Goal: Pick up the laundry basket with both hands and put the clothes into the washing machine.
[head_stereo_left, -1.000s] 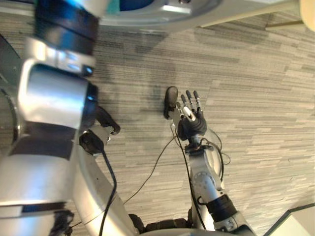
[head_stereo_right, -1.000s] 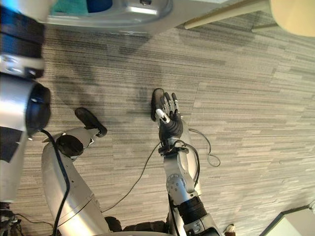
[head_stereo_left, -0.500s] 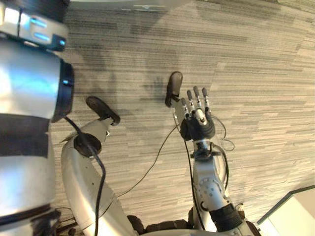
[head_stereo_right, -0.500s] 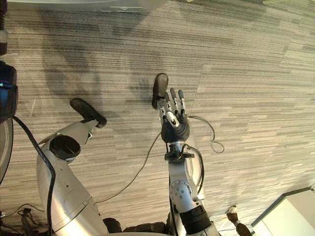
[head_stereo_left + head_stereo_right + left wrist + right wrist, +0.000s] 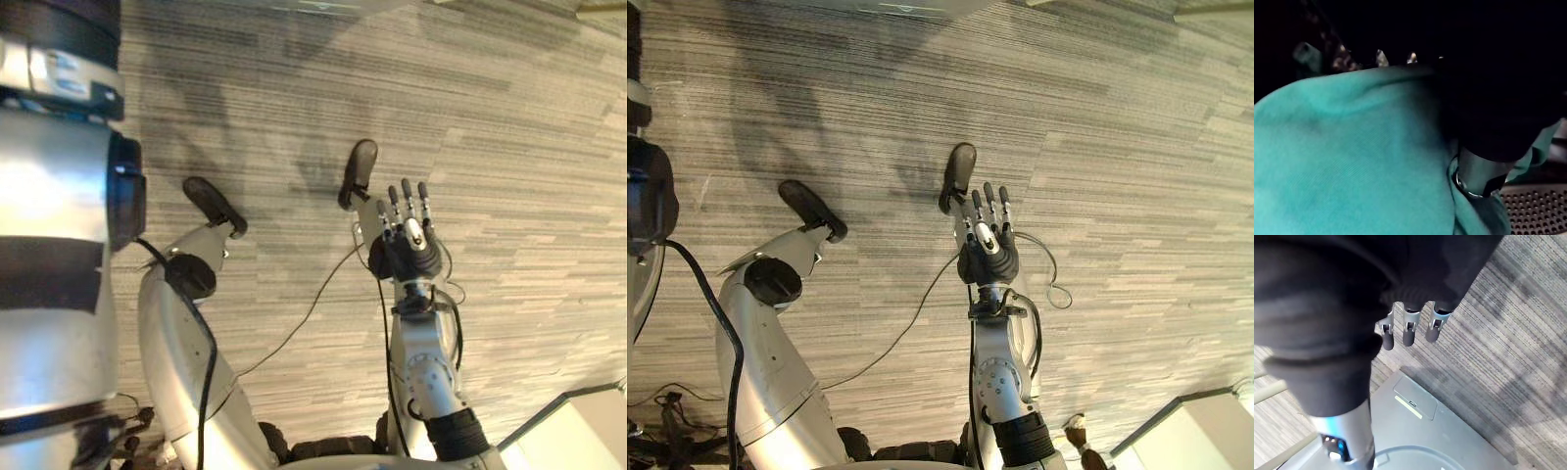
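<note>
1. Carpet (image 5: 529,147) with grey stripes covers the floor in the left eye view. The right hand (image 5: 407,235) hangs above it, well apart from any object. Its fingers are straight and close together, and it holds nothing. The corner of a white box (image 5: 578,436) shows at the lower right, away from this hand. The left arm (image 5: 59,245) goes up along the left edge of the view.

2. In the right eye view the scene is the same. The right hand is flat and empty over the carpet, and the white box stands in the lower right corner.

3. In the left wrist view a teal cloth (image 5: 1352,161) lies very close to the camera, inside a dark space. Beside it shows the perforated metal wall of the drum (image 5: 1533,210), so the cloth is inside the washing machine. The dark cover of the left hand (image 5: 1493,112) is pressed against a fold of the cloth. I cannot tell whether this hand grips the cloth or only touches it.

4. In the right wrist view the fingers (image 5: 1408,333) of the right hand are straight and touch nothing. Past them the grey washing machine (image 5: 1449,431) stands on the carpet. The thumb of this hand, with a small blue light on it, shows in front of the machine.
</note>
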Controlling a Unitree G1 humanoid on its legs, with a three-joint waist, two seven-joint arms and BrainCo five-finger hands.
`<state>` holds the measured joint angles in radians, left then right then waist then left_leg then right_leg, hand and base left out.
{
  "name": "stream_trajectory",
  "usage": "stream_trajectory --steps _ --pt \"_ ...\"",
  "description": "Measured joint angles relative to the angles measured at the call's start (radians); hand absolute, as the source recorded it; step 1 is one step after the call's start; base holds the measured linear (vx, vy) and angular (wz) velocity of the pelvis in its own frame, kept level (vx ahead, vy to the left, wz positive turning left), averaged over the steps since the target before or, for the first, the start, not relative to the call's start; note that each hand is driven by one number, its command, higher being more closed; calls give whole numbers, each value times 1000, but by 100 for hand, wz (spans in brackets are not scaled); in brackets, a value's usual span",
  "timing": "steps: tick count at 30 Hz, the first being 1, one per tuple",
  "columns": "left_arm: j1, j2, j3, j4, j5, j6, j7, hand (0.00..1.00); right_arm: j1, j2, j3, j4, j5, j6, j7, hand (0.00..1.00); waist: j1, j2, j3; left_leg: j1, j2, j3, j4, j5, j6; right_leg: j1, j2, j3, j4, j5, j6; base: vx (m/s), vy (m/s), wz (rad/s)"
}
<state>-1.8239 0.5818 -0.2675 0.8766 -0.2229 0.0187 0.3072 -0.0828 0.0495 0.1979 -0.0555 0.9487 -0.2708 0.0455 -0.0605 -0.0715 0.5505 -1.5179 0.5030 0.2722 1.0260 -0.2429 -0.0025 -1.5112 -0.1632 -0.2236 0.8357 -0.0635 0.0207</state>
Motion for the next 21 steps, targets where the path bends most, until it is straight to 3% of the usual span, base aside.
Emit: stream_trajectory --steps 8,12,17,21 --pt "-28 -7 -13 -1 125 16 -24 0 0 -16 0 37 -7 40 26 0 0 -2 -1 51 -1 6 -23 0 0 55 5 -8 -33 2 -3 -1 0 1" --pt "-29 -6 -29 -1 256 17 -23 0 0 -16 2 37 -4 41 48 0 0 -2 -2 51 4 6 -16 -1 0 55 9 -7 -33 4 -4 -15 -1 -3" --pt "-1 -6 -40 -5 338 18 -14 0 0 -16 3 37 5 39 64 0 -1 -2 -2 50 6 6 -13 -1 0 55 11 -7 -34 4 -4 0 0 0" --pt "40 -7 -45 -10 496 42 25 0 1 -17 7 36 9 30 67 0 -3 -2 -2 48 7 7 -13 -1 0 55 11 -7 -35 4 -4 0 0 0"
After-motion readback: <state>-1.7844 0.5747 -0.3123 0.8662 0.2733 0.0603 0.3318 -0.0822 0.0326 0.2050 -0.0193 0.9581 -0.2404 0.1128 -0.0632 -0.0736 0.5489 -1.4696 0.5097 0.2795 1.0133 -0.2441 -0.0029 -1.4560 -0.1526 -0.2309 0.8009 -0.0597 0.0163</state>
